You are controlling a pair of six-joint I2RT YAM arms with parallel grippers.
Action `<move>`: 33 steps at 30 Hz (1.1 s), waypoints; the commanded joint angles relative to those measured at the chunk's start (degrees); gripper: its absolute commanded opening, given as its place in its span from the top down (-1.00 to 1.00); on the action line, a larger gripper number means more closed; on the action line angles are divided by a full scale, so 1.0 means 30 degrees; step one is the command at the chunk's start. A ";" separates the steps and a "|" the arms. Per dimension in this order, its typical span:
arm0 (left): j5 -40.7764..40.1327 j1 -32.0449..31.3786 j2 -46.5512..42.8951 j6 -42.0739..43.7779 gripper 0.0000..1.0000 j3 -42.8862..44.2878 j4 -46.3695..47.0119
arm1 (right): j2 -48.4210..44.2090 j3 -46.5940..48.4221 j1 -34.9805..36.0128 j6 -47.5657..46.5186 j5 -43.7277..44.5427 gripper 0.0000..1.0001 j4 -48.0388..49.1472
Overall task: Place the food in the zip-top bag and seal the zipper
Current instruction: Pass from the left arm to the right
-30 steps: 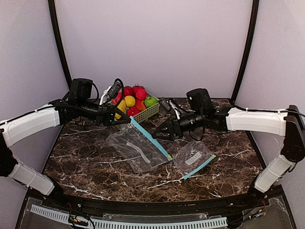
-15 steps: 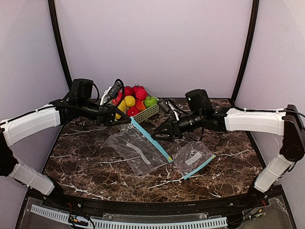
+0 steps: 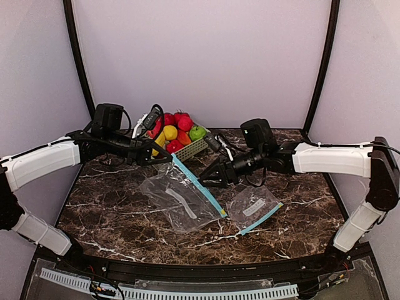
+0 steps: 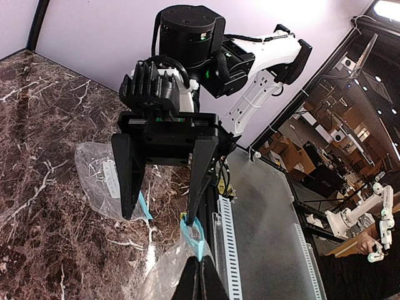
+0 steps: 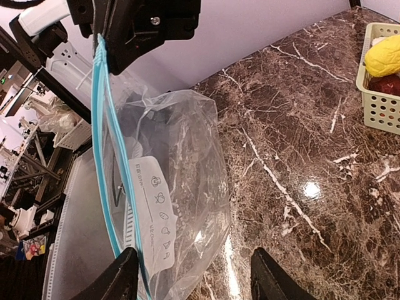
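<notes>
While our left gripper point(image 3: 164, 157) pinched the zip-top bag's point(image 3: 178, 203) zipper point(image 3: 199, 185) end, our right gripper point(image 3: 210, 180), fingers parted, faced that zipper midway.

Counter point(image 3: 125, 215): dark brown marble pattern, white veins, glossy. One bright glare spot point(image 5: 310, 189) shows on it in the right wrist view.

Back wall point(image 3: 200, 56): plain pale lilac, matte, evenly lit. The side walls have the same tone.

Left strut point(image 3: 76, 56) and right strut point(image 3: 322, 62): black, rising from the far corners and leaning outward toward the top.

White slotted strip point(image 3: 169, 292) runs along the near edge, below the counter's black rim.

Left wrist view, beyond the near edge: a dim workshop area with what look like cardboard boxes point(image 4: 292, 147) and shelving, blurred. Bright ceiling light point(image 4: 389, 7) at the top right corner.
</notes>
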 commanded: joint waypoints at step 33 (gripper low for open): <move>-0.1015 -0.0102 0.0039 0.0078 0.46 0.0256 -0.0031 | -0.0592 -0.0011 0.0570 0.1646 0.0987 1.00 0.1026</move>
